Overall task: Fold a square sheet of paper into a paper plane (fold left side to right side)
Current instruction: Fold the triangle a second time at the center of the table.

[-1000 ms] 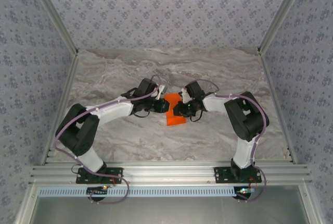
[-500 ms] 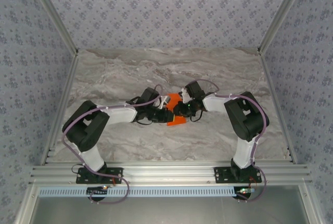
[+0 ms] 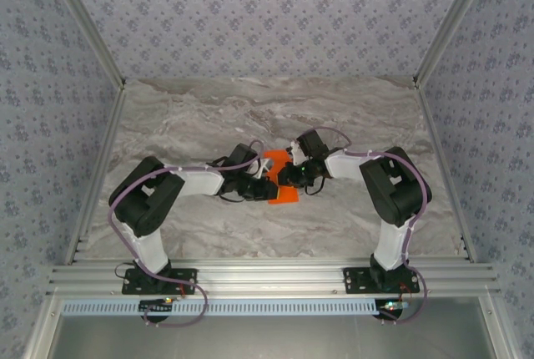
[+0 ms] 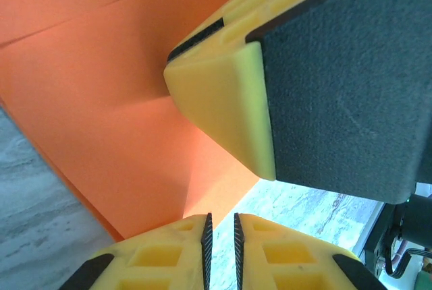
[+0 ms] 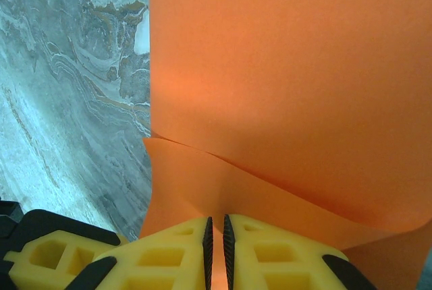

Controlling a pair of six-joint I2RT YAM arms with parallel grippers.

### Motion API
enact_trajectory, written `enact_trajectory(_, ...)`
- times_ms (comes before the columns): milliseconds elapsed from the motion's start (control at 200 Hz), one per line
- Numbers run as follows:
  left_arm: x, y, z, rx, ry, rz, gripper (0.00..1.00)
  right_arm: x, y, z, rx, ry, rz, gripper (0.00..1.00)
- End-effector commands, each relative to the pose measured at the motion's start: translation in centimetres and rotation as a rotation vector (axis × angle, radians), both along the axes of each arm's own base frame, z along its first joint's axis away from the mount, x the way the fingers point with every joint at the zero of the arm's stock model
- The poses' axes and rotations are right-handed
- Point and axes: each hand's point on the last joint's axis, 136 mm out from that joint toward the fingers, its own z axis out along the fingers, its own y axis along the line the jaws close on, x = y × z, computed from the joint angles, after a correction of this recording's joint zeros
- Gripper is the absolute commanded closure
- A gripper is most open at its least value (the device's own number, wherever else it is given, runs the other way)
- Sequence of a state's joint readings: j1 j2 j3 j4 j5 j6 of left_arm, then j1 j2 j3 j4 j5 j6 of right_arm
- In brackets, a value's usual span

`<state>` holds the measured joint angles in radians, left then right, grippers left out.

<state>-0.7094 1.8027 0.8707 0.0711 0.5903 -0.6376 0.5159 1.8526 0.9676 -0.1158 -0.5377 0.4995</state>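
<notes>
Starting on the left of the overhead view, the left arm [image 3: 179,182] reaches in low across the marbled grey worktop [image 3: 209,108], and the left hand [image 3: 264,187] sits right at the left edge of the square sheet of paper [image 3: 282,194], mid-worktop between the two arms. From the left wrist, the left hand [image 4: 219,226] has its yellow fingers [image 4: 162,256] drawn together to a thin slit. The orange paper [image 4: 101,101] slopes down to their tips with a crease across it, but I cannot tell whether any of it is nipped in that slit. One of the right hand's fingers [image 4: 223,101], yellow with a dark grey pad, looms just above, touching the sheet. Back overhead, the paper lies partly folded, one part showing above the hands and one below, and the right hand [image 3: 284,177] meets the left nose to nose over it. From the right wrist, the right hand [image 5: 216,229] is slightly open at the sheet's near edge, with orange running into the gap. The paper [image 5: 290,67] rises in front of it with a curled layer underneath, the worktop [image 5: 67,67] to its left. The right arm [image 3: 367,167] bends in from the right.
</notes>
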Motion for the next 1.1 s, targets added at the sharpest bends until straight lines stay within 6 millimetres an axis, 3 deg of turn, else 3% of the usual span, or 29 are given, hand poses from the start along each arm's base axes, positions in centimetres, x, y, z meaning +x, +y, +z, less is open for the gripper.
enact_trajectory(0,-0.6,-0.1,-0.5,0.021,0.017,-0.019,0.82,-1.8,-1.6,-2.6,-0.110,0.080,0.005,0.85)
enact_trajectory(595,-2.0,2.1,-3.0,0.133,0.065,-0.008,0.83,-1.6,-1.5,-2.4,-0.111,0.078,0.009,0.85)
enact_trajectory(1094,-4.5,3.3,-4.0,0.193,0.086,-0.032,0.95,-1.7,-1.7,-2.5,-0.120,0.081,0.011,0.85)
